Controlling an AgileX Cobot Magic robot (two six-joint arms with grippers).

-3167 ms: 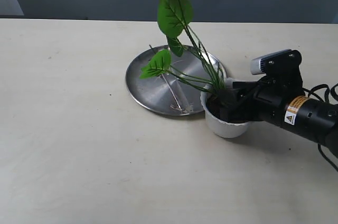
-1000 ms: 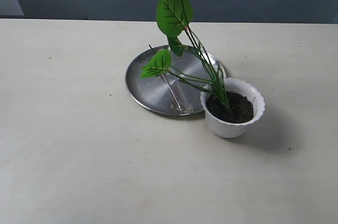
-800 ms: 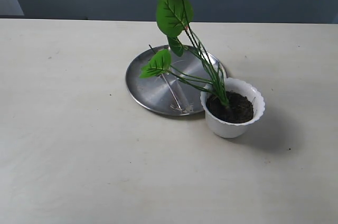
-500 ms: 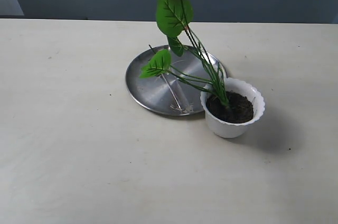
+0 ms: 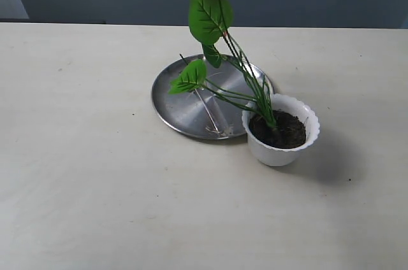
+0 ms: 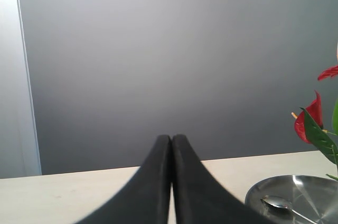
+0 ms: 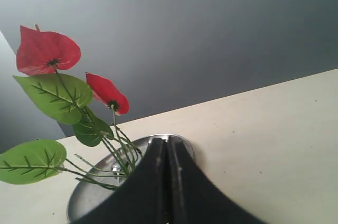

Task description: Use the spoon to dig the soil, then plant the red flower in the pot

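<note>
While planted, red flower (image 7: 47, 52) beyond closed right hand (image 7: 166, 145)

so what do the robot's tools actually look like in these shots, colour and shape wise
Only the wrist views show them. The left tool is two matte black fingers, broad near the camera and tapering to slim rounded tips. The right tool looks the same: plain black, smooth, tapering fingers. No cables, labels or markings are visible, and neither arm appears in the exterior view.
</note>
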